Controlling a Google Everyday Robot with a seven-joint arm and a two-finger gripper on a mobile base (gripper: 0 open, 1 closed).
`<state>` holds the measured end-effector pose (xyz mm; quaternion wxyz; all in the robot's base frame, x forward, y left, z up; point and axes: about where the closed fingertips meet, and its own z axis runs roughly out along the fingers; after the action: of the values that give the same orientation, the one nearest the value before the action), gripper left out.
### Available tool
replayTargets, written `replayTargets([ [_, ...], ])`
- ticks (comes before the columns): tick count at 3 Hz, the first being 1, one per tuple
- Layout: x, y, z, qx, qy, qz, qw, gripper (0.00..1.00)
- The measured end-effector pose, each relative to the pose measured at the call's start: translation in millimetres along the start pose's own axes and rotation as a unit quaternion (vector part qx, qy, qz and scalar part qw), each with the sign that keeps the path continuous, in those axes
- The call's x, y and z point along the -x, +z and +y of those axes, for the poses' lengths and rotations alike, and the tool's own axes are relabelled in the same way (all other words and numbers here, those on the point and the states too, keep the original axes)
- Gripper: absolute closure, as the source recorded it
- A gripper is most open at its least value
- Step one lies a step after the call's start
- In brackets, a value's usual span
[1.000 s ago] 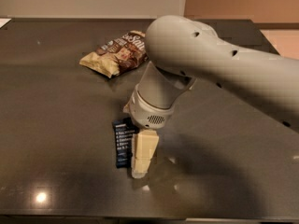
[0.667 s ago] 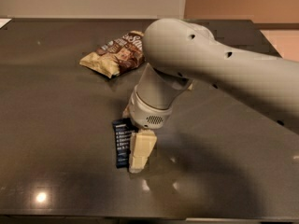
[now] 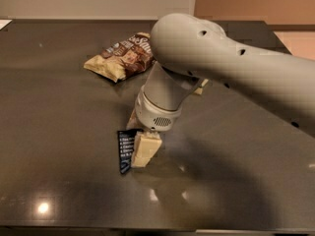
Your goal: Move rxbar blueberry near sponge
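The rxbar blueberry [image 3: 125, 150] is a dark navy bar with white text, low on the dark table [image 3: 59, 112] near its front middle. My gripper [image 3: 139, 147] is down at the bar, right against its right side, with the grey wrist just above. The large grey arm reaches in from the right. A small pale yellow piece [image 3: 200, 86] peeks out from behind the arm at the table's middle. It may be the sponge's base, and the rest of the sponge is hidden by the arm.
A tan-and-brown snack bag [image 3: 123, 57] lies at the back, left of the arm. The table's front edge runs well below the bar. A bright light glare shows at the front left.
The gripper and wrist have shifted very slightly to the left at the bar. The bar has hardly moved.
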<state>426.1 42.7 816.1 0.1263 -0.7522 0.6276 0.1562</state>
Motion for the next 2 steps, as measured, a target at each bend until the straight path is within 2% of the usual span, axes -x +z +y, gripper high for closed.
replayTargets([
  [1, 2.4, -6.0, 0.0, 0.0, 0.0, 0.0, 1.0, 0.87],
  [2, -6.8, -22.2, -5.2, -0.008, 0.008, 0.001, 0.9999, 1.0],
])
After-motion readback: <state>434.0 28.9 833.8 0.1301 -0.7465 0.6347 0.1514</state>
